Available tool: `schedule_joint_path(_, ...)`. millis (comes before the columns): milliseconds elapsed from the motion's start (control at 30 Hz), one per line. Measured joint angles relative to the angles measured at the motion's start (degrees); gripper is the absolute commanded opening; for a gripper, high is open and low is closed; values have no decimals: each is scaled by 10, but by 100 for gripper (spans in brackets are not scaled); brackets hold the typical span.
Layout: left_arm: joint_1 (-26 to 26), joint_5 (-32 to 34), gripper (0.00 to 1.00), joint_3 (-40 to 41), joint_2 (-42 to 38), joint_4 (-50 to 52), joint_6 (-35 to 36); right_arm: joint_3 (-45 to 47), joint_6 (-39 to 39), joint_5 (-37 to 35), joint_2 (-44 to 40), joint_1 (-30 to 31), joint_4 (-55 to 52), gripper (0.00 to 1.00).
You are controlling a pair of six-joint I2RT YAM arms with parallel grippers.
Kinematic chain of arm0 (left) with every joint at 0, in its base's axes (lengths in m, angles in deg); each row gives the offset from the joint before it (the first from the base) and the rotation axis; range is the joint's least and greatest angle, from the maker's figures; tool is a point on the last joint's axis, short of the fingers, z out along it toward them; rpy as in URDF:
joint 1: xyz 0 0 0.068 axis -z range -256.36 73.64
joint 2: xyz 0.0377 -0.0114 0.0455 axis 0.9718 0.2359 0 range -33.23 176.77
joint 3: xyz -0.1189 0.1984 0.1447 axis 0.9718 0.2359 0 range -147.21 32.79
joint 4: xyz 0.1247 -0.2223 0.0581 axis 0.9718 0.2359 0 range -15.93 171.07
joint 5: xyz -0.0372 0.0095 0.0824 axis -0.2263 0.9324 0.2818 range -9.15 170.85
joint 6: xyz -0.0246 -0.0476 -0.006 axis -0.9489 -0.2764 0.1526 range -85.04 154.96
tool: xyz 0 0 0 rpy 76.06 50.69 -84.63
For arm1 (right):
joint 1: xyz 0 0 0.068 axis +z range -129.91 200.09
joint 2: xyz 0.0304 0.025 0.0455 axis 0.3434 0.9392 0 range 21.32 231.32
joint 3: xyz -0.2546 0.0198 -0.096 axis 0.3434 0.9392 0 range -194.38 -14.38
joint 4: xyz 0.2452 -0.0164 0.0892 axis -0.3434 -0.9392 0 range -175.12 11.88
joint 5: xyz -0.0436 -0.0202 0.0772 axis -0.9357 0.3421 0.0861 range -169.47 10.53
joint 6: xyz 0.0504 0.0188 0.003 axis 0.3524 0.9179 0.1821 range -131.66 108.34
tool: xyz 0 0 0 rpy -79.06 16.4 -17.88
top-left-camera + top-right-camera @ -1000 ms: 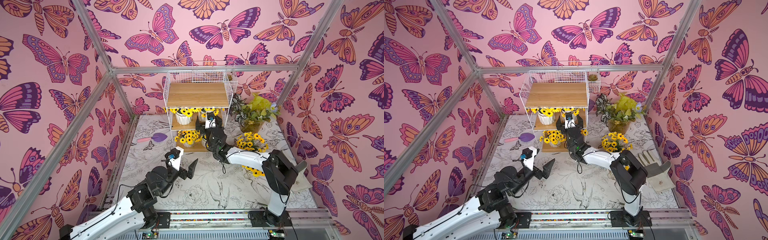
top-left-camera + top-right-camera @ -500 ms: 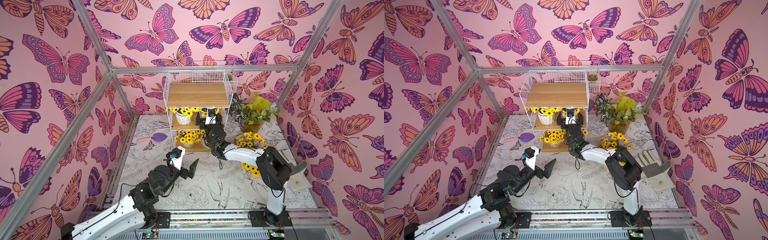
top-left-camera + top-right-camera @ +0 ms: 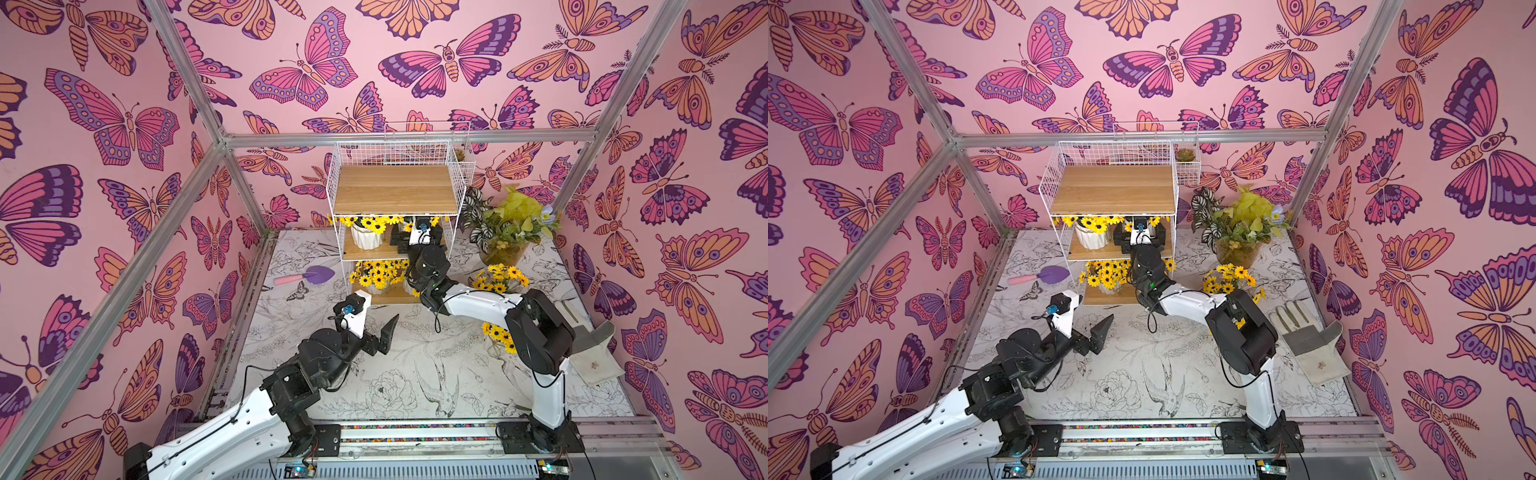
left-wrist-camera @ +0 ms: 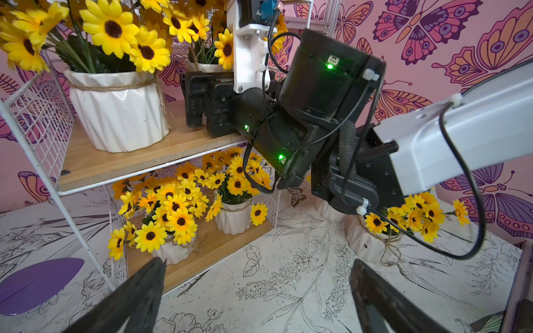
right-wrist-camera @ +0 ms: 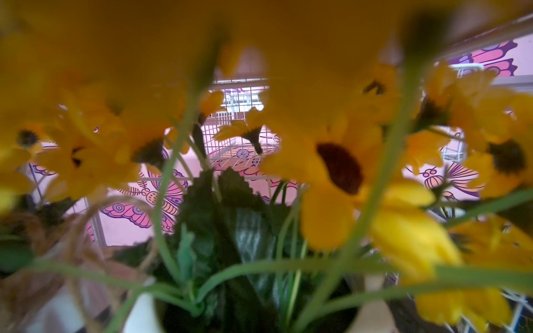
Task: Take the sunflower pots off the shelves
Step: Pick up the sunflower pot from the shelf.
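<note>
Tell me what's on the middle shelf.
One sunflower pot stands in plain sight; the right tool reaches in beside it toward a second pot, mostly covered by the arm. Its grip is hidden.

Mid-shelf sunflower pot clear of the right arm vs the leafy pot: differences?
Sunflower pot is white, ribbed, twine-tied; leafy pot is amber. Sunflower pot holds yellow dark-centred blooms; leafy pot holds green and striped leaves. Sunflower pot stands on the middle board of the rack; leafy pot stands on the table beside the rack. Both stand upright.
</note>
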Motion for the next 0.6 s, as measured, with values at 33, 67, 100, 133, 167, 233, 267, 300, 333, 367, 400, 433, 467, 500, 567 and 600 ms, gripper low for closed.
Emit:
schedule_joint_path(33,0,0,100,0,0,0,0,0,0,0,0,0,0,93)
schedule_joint_path(67,0,0,100,0,-1,0,0,0,-1,0,0,0,0,91)
schedule_joint_path(100,0,0,100,0,-2,0,0,0,-1,0,0,0,0,89)
schedule_joint_path(133,0,0,100,0,-2,0,0,0,-1,0,0,0,0,87)
schedule_joint_path(167,0,0,100,0,-4,0,0,0,-1,0,0,0,0,85)
schedule_joint_path(233,0,0,100,0,-7,0,0,0,-2,0,0,0,0,81)
schedule_joint_path(267,0,0,100,0,-9,0,0,0,-2,0,0,0,-1,77)
schedule_joint_path(300,0,0,100,0,-11,0,0,0,-2,0,0,0,-1,75)
schedule_joint_path(333,0,0,99,0,-12,0,0,0,-2,0,0,0,-1,72)
schedule_joint_path(367,0,0,100,0,-14,0,0,0,-2,1,0,0,-1,69)
schedule_joint_path(400,0,0,100,0,-16,0,0,0,-2,2,0,0,-2,68)
schedule_joint_path(433,0,0,100,1,-17,0,0,1,-2,5,-1,0,-2,67)
schedule_joint_path(467,0,1,100,1,-18,0,0,3,-1,7,-2,0,-2,66)
schedule_joint_path(500,0,2,99,1,-18,0,0,5,-1,12,-4,-1,-3,65)
schedule_joint_path(567,0,5,100,1,-19,0,0,12,0,23,-10,-2,-5,64)
schedule_joint_path(600,-1,7,100,1,-19,0,0,16,1,27,-13,-3,-7,64)
